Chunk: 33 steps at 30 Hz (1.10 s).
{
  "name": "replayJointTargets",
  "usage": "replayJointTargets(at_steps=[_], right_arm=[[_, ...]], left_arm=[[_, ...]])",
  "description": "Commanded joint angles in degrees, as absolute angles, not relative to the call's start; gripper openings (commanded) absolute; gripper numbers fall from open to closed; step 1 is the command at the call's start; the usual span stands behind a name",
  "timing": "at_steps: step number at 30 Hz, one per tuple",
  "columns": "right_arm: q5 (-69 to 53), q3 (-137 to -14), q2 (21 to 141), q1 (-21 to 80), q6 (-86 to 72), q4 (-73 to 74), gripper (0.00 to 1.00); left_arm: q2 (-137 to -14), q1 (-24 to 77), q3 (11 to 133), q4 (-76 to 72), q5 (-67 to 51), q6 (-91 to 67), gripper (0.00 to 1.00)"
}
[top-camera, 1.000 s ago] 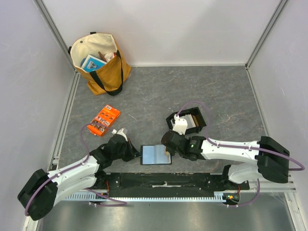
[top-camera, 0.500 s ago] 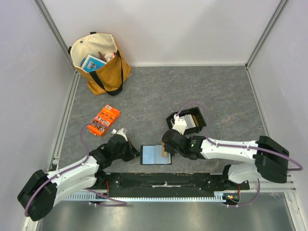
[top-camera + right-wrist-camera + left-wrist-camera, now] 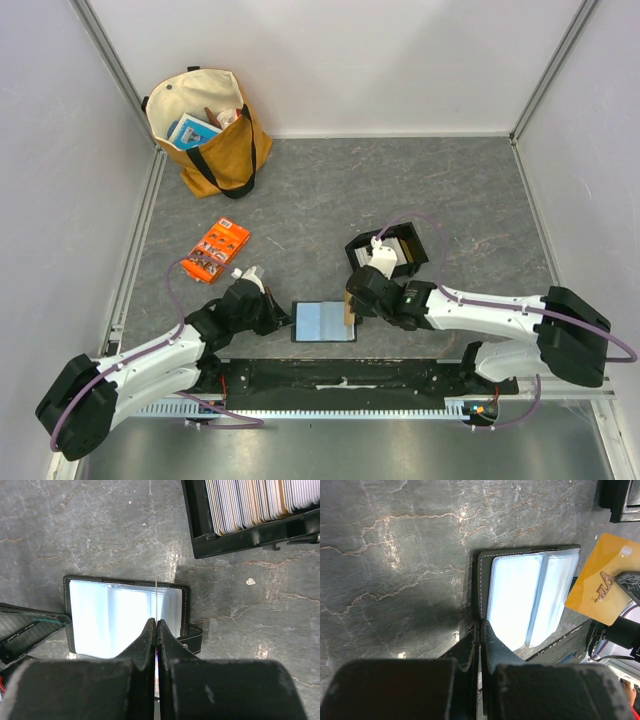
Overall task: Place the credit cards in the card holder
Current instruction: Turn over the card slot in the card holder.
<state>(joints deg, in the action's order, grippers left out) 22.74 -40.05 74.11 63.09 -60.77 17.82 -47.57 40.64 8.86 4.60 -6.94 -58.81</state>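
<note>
On the grey marbled stone-look desk (image 3: 330, 190), biggest first:
- A tan-and-cream canvas tote bag (image 3: 215, 140) stands in the far left corner. A blue-covered item and other bits show in its open mouth.
- Both white arms reach in from the near edge, and their tools meet at near centre.
- A black shallow plastic tray (image 3: 421, 243) (image 3: 240, 542) sits right of centre, just far of the right wrist. A row of whitish and tan plastic credit cards (image 3: 402, 252) (image 3: 260, 502) stands on edge in it.
- The black leather-like folding card holder (image 3: 322, 322) (image 3: 520, 600) (image 3: 115, 617) lies open and flat at near centre, between the two tools. Its pale blue-white clear sleeves face up. The snap tab (image 3: 192, 639) sticks out on its right side.
- An orange printed flat packet (image 3: 217, 250) lies left of centre, well apart from the holder.
- Left tool (image 3: 283, 318) (image 3: 480, 625): fingers are together, with the tips touching the holder's left edge. I can't tell whether any of the cover is nipped between them.
- Right tool (image 3: 352, 302) (image 3: 156, 625): fingers are clamped on one tan-orange plastic card with "VIP" lettering (image 3: 597, 580) (image 3: 156, 597) (image 3: 349, 312).
- That card is held on edge, roughly upright, over the holder's right half.
  - In the right wrist view it is a thin edge-on line across the sleeves.
  - In the left wrist view its orange face overlaps the holder's right border.
  - I can't tell whether its leading edge touches a sleeve or sits inside one.
</note>
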Motion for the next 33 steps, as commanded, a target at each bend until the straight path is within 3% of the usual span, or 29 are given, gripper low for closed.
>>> replayJointTargets(at_steps=[1,13,25,33], right_arm=[[21.9,-39.8,75.6,62.9,-60.2,17.0,0.0],[12.9,-40.8,82.3,62.9,-60.6,5.7,0.0],[1.7,-50.4,88.8,62.9,-54.4,-2.5,0.0],[6.7,-44.5,80.5,62.2,-54.5,-1.4,0.0]], left_arm=[[-47.5,40.8,10.1,5.1,-5.7,-56.8,0.02],[-48.3,40.8,9.9,3.7,-6.4,-56.9,0.02],[-48.8,40.8,9.3,3.0,-6.3,-57.4,0.02],[-47.7,40.8,9.3,4.0,-5.9,-57.5,0.02]])
